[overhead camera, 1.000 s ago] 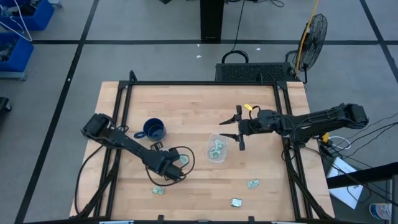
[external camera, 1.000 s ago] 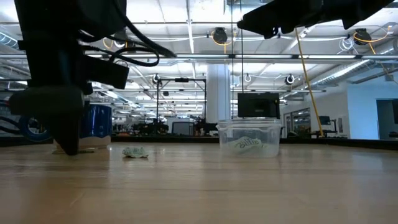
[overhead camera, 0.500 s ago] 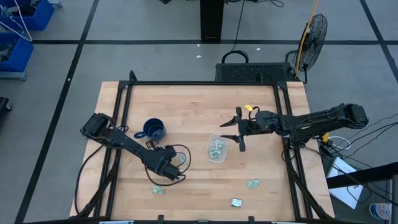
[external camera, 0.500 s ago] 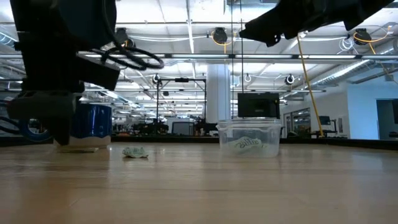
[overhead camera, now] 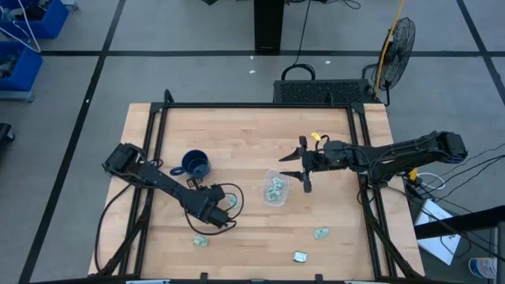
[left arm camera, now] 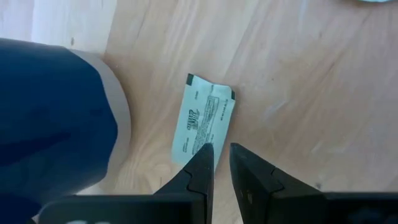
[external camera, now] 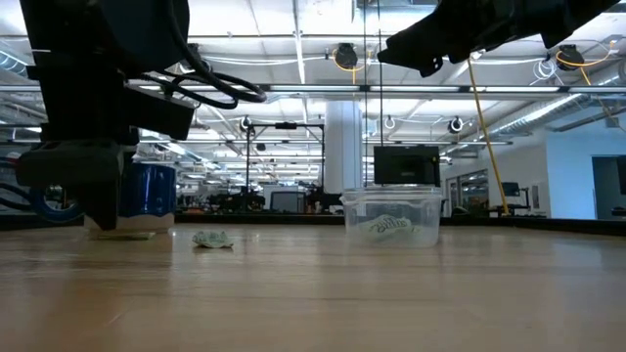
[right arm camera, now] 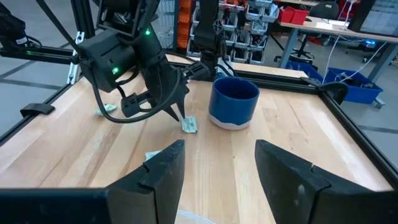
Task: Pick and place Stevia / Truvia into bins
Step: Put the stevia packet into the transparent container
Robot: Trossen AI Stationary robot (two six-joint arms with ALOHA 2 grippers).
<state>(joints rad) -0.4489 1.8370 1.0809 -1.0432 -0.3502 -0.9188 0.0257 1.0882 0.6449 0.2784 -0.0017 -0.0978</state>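
A pale green and white Stevia packet point(left arm camera: 203, 121) lies flat on the table beside the dark blue mug point(overhead camera: 195, 164). My left gripper point(left arm camera: 222, 163) stands over the packet's end, pointing down, its fingers only a narrow gap apart with bare wood between them. The clear tub point(overhead camera: 275, 189) near the table's middle holds several packets. My right gripper point(overhead camera: 297, 170) hovers part open just past the tub's right side, above the table. Loose packets lie at the near edge point(overhead camera: 200, 241), point(overhead camera: 321, 233), point(overhead camera: 300, 256). My left gripper comes at the packet from above, pointing down. One fingertip point(left arm camera: 202, 158) sits on the packet's end point(left arm camera: 193, 144); the other stands on bare wood beside it. Nothing lies between the two fingers. The packet is flat on the table.
The mug point(left arm camera: 50, 118) stands close to my left gripper. In the low view a crumpled packet point(external camera: 212, 240) lies between the mug point(external camera: 147, 191) and the tub point(external camera: 391, 217). Black frame rails run along the table's edges point(overhead camera: 363, 158).
My left gripper has shifted a little toward the table's left edge and risen slightly off the tabletop. The packet below it has stayed flat in place. My right gripper has dipped slightly.
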